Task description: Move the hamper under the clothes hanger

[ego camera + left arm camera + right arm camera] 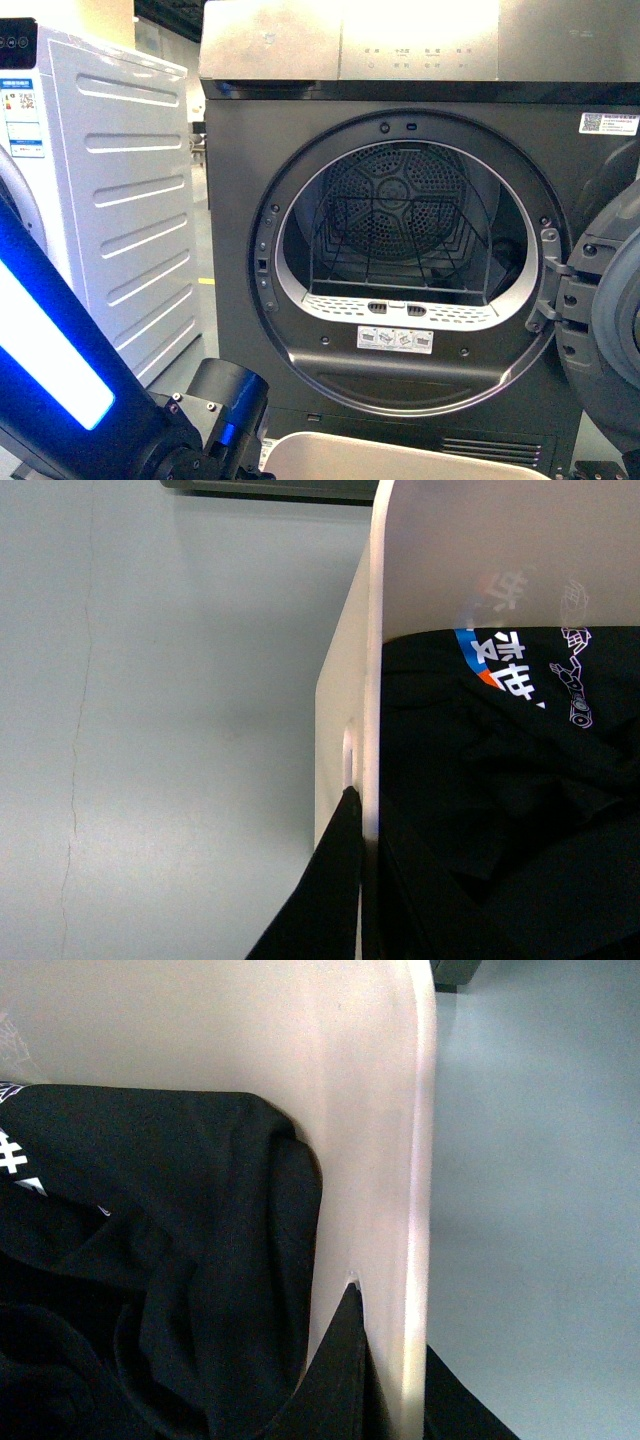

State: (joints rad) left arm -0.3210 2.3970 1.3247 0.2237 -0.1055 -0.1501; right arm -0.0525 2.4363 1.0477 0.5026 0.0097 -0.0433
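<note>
front view, left to right: a white washing machine [120, 200] stands at the far left, ribbed side panel facing us. below it our left arm [60, 380] cuts in, lit blue, black joint near the bottom edge. in the centre is the dark grey dryer [400, 130] with its round opening uncovered. a wire rack [400, 250] sits inside the perforated drum and a sticker strip [395, 340] is on the lower lip. the dryer door [605, 320] hangs swung out at the far right. the hamper [400, 455] sits just in front of the dryer, low in the middle under the opening. only its beige rim shows.

left wrist view: pale grey floor [150, 730] lies outside the hamper wall. black clothes [500, 810] with a white, blue and orange print lie inside. the left pincer [366, 815] straddles the rolled rim. we see its outer finger [320, 900] flat against the wall. the inner one blends into the black cloth, so it reads as pinching the hamper rim.

right wrist view: black clothes are piled inside the hamper, floor beyond the wall. the right pincer [400, 1390] is clamped on the hamper rim. one finger [335, 1370] is inside against the wall, the other shows dark on the outer side.
</note>
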